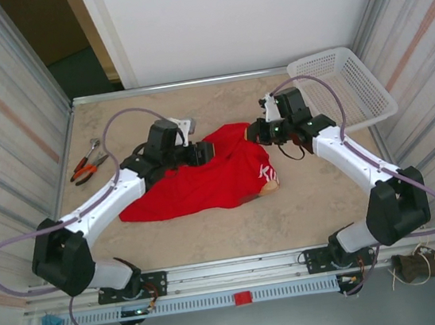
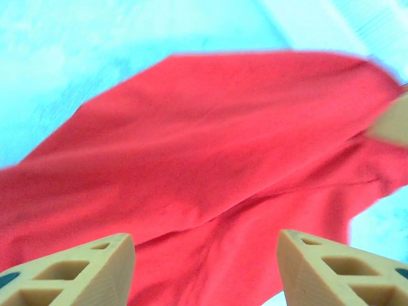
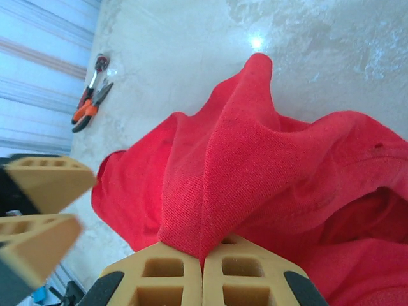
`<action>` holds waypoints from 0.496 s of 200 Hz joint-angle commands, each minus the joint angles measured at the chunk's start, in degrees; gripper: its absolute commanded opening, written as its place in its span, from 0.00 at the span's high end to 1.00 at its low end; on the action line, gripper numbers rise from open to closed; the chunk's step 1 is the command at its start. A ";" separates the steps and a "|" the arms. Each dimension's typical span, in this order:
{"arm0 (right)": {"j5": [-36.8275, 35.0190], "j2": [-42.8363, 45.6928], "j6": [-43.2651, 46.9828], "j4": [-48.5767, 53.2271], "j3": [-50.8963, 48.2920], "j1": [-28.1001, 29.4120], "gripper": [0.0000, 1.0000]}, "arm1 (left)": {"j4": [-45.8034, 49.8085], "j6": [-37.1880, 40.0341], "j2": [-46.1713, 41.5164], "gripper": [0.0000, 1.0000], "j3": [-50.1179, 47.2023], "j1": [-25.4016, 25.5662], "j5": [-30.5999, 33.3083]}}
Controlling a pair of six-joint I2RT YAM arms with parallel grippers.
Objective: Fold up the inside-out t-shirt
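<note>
Top external shows one t-shirt (image 1: 196, 185), one basket (image 1: 352, 85).

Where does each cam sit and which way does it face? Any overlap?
Top external: above and behind the bases, looking down on the table; both arms whole.
Left wrist: looks down, left gripper open over the t-shirt.
Right wrist: faces left across the table, right gripper shut on a t-shirt fold.
Shared: t-shirt in all; pliers in top and right wrist.

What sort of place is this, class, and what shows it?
Likely a robot lab test cell: the left arm and right arm bolted at the table edge, panel walls enclosing it, pliers lying aside.
</note>
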State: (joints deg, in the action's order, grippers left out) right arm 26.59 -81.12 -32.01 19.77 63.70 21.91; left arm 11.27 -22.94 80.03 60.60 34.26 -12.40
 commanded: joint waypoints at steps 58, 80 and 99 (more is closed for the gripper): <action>0.63 2.83 -1.04 0.77 -0.20 1.56 1.00 | -4.53 10.73 9.90 0.39 5.05 7.13 7.59; 0.58 3.57 -0.95 1.28 -0.16 1.56 1.00 | -6.88 11.06 11.88 0.39 4.80 7.48 8.39; 0.82 4.04 -1.03 1.59 -0.07 1.64 1.00 | -5.49 10.74 14.99 0.39 7.06 7.58 11.67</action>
State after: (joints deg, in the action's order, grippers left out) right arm 26.85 -79.83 -32.58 20.08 63.53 23.05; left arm 7.11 -14.13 92.53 65.25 41.76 -5.65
